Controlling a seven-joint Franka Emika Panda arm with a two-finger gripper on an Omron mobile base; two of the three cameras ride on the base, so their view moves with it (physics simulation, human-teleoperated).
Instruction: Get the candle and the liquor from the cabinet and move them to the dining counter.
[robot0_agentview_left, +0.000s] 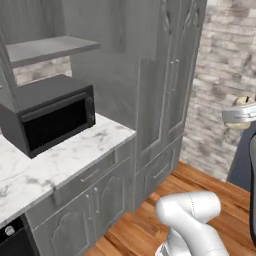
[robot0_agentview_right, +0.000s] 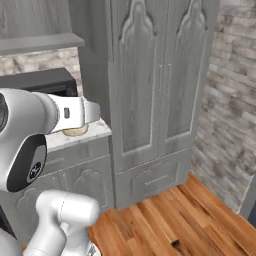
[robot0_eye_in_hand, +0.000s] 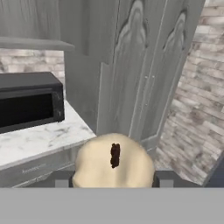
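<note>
My gripper (robot0_eye_in_hand: 113, 180) is shut on the candle (robot0_eye_in_hand: 114, 162), a squat tan-yellow candle with a dark wick, wedged between the two dark fingertips (robot0_eye_in_hand: 61, 179). In the right base view the hand (robot0_agentview_right: 75, 114) hovers in front of the worktop, with the candle (robot0_agentview_right: 75, 131) showing under it. The left base view has the hand (robot0_agentview_left: 240, 116) at the right edge, in front of the brick wall. A grey wood-grain cabinet shelf (robot0_agentview_left: 50, 47) hangs above the microwave. The liquor and the dining counter are out of view.
A black microwave (robot0_agentview_left: 50, 117) stands on a marble worktop (robot0_agentview_left: 75, 150) backed by brick. A tall grey cupboard (robot0_agentview_right: 150, 80) with shut panelled doors stands to its right. Beyond it are a brick wall (robot0_agentview_right: 225, 100) and wooden floor (robot0_agentview_right: 165, 220).
</note>
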